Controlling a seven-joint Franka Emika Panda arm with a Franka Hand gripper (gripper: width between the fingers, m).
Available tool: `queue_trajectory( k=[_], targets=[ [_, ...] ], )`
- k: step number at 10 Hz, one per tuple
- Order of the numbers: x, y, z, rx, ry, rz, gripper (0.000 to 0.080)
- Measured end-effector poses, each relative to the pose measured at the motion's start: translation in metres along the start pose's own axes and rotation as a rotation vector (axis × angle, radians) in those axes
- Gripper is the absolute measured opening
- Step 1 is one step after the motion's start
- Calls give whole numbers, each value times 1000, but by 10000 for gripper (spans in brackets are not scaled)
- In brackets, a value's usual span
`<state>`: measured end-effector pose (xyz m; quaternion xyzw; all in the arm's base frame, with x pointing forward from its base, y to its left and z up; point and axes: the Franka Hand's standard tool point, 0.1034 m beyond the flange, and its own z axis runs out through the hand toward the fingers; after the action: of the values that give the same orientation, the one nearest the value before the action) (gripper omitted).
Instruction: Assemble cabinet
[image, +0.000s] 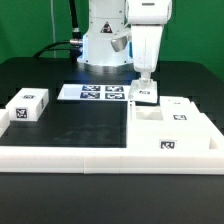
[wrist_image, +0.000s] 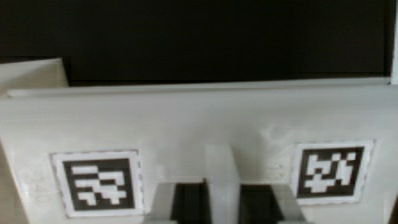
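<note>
Basically the pincer (image: 146, 88) is nearly closed, seemingly pinching the thin tagged panel (image: 146, 97) at the cabinet box's (image: 195, 140) far corner on the tabletop (image: 80, 125); the wrist view is too blurry to confirm. Hold the panel level, square its edges to the box, lower slowly.

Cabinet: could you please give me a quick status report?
Tool shut, at tagged panel. Cabinet box open, one block lying apart. Nothing seen blocking.
</note>
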<state>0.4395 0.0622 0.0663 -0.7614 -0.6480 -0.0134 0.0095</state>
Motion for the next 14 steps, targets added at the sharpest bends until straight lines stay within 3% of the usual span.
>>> queue_trajectory(
  k=[5, 14],
  targets=[
    [4, 1, 9, 14, 7, 11, 68],
    [6, 4, 10, 11, 10, 18, 69]
  ],
)
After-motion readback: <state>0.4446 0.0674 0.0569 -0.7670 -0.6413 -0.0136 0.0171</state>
